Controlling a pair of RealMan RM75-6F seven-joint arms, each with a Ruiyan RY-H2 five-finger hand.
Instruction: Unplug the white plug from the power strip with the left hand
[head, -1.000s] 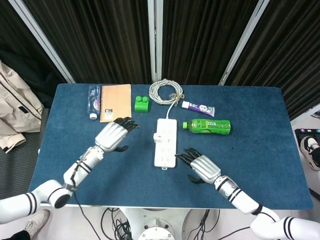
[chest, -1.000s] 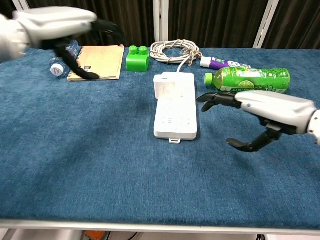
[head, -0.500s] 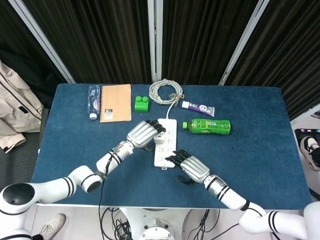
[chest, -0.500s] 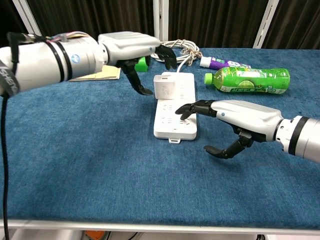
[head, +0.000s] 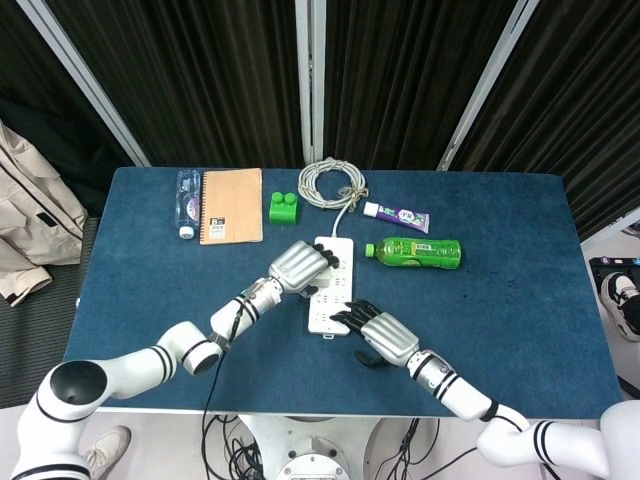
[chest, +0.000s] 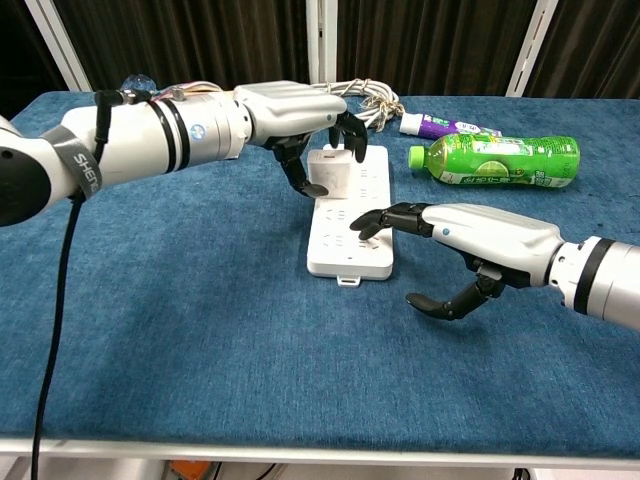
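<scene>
**Left hand closes in on the plug**

Since half a second ago the left hand (head: 298, 266) has slid further over the far end of the power strip (head: 331, 292); the right hand (head: 383, 334) has barely shifted.

Head view: the strip lies at frame centre, its long axis running up and down the picture. The left hand covers its upper end and partly hides the white plug. The right hand sits at the lower right, fingertips on the strip's lower edge.

Chest view: the white plug (chest: 329, 170) stands upright on the strip's (chest: 351, 235) far end. The left hand (chest: 300, 112) arches over it from the left, thumb and fingers on either side, seemingly pinching it. The plug still looks seated, so the pull appears to be straight up. The right hand (chest: 470, 240) is spread, fingertips pressing the near sockets.
</scene>
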